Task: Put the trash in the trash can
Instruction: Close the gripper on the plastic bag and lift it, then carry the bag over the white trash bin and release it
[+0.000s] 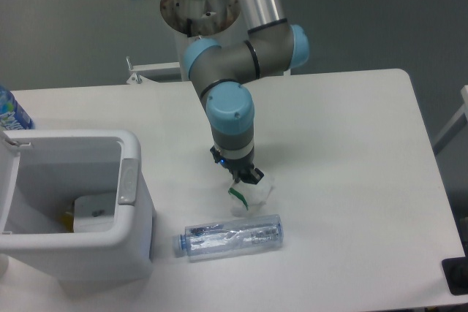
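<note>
- Handling the wrapper [251, 193] should cost you little: it looks feather-light, soft and crumpled, so it will give under any squeeze and could slide out of a loose pinch. Take it by its bunched middle, not by the thin green strip at its lower left edge.
- You will find the wrapper at the center of the frame, tucked directly under the gripper [246, 178], just above the bottle [229, 237] and apart from it.
- Look at the fingers: they appear drawn in narrow around the top of the wrapper, and the wrapper seems to sit slightly raised off the counter [351, 180]. That reads as a pinch on the wrapper, though the contact itself is too small to see clearly.
- Expect the bottle to behave differently: clear, thin-walled plastic, light but springy and smooth, lying on its side in the lower center of the frame with its cap end pointing left. It can roll, so grip it across the middle of its body.
- Note the trash can [130, 180] at the lower left of the frame, mouth open upward, with something pale already inside. Both pieces of trash are outside it.
- Leave the blue-labelled bottle [11, 111] at the far left edge alone.
</note>
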`<state>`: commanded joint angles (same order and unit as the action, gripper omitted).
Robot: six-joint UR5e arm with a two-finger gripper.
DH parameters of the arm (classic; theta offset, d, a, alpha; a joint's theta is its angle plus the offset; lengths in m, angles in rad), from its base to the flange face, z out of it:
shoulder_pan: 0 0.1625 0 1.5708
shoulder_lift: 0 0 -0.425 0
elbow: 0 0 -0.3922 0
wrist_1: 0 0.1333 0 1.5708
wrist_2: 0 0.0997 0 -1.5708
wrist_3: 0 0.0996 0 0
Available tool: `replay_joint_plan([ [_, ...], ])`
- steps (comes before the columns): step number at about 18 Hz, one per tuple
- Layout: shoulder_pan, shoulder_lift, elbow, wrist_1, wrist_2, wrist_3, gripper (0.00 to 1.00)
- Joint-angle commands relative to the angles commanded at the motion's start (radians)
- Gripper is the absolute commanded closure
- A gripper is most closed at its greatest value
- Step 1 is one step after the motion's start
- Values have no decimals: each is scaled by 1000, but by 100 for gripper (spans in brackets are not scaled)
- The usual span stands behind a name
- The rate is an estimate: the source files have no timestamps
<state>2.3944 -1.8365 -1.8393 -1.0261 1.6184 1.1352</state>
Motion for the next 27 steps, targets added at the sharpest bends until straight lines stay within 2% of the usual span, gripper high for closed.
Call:
replay_joint_plan([
  [3,26,87,57,-43,-55,-14,100],
  [6,87,167,158,-78,-245,-141,100],
  [9,111,181,256,-68,-443,-392,100],
  [12,95,180,339,-57,-518,-616,100],
  [13,83,175,351,-49,-528,-674,100],
  [15,37,175,351,1,-534,-762,100],
  [18,-61,172,351,43,-534,-850,100],
  [26,-236,128,351,115,-534,-896,100],
  [27,-248,126,342,116,-532,-885,92],
])
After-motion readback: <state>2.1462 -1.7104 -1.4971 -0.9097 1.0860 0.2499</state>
